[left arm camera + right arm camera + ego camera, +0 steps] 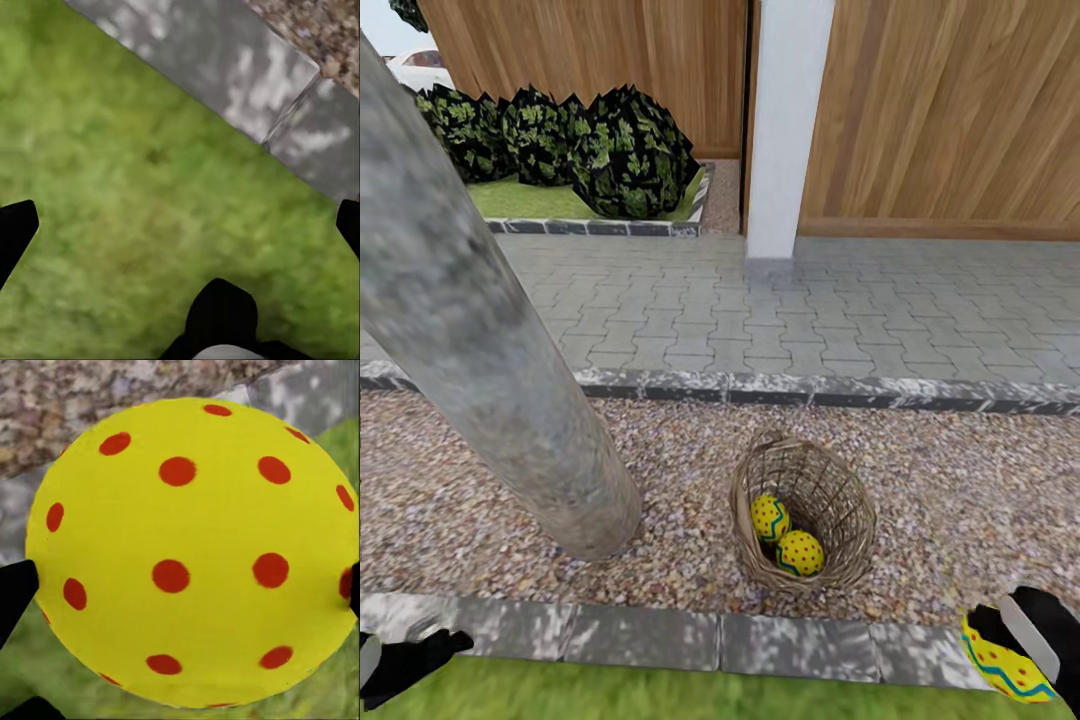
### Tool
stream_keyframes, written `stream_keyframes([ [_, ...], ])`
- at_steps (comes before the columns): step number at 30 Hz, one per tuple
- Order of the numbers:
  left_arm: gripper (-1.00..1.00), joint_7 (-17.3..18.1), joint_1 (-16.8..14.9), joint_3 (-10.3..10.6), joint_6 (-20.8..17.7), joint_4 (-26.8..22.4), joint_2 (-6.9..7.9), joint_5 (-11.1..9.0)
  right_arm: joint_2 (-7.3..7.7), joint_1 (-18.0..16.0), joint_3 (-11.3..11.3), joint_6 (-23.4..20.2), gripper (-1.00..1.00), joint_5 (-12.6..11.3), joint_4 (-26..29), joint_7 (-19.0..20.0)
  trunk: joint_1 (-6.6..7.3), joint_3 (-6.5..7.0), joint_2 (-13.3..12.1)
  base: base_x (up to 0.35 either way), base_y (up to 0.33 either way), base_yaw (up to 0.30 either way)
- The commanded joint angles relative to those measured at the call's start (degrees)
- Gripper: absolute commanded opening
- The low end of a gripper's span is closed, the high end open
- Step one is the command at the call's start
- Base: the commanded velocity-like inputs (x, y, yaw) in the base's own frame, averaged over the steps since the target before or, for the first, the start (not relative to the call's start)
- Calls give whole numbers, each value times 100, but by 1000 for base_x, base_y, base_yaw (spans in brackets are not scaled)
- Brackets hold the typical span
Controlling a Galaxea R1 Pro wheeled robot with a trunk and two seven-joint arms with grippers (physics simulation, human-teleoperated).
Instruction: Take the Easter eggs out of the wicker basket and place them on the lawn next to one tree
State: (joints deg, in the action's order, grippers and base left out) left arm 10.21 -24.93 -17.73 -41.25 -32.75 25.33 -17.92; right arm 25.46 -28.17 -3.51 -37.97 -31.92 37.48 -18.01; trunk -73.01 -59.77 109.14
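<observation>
Eggs are sitting in two places: one is clamped in the right pincer, two are lying in the wicker basket. At 7 o'clock in the head view the left pincer (pixel 410 655) is hovering over the lawn (pixel 660 695), and its wrist camera is showing the fingertips (pixel 16 229) spread wide with only grass between them. At 9 o'clock the grey tree (pixel 470 330) is rising out of the gravel strip (pixel 960 500), just beyond the stone kerb (pixel 650 635). Near centre the wicker basket (pixel 840 490) is standing upright on the gravel with two eggs (pixel 785 535) touching each other inside. At 5 o'clock the right pincer (pixel 1028 655) is gripping the third egg (pixel 191 551) across its width. The risk, as I judge it, lies in the release: the round egg could be rolling off along the grass, away from the trunk, if dropped from height. The upright basket could also be spilling its eggs onto gravel if nudged.
</observation>
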Motion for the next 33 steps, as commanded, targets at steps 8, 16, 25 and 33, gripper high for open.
stream_keyframes([
  [8,100,43,-3,1274,1585,1135,-813,4,-456,-4,-1037,2238,-100,423,-1903,2551,177,140,-320,0,0,0],
  [16,100,34,-3,1270,2243,1862,-1195,-5,-1008,-4,-1326,3012,-100,538,-2903,2619,353,284,-641,0,0,0],
  [25,100,22,-3,1255,2592,2190,-1315,-1,-1382,-4,-1328,3793,-100,565,-3424,2566,462,437,-842,0,0,0],
  [33,100,17,-3,1257,2705,2210,-1316,-7,-1410,29,-1328,3841,-100,564,-3496,2565,462,477,-842,168,0,0],
])
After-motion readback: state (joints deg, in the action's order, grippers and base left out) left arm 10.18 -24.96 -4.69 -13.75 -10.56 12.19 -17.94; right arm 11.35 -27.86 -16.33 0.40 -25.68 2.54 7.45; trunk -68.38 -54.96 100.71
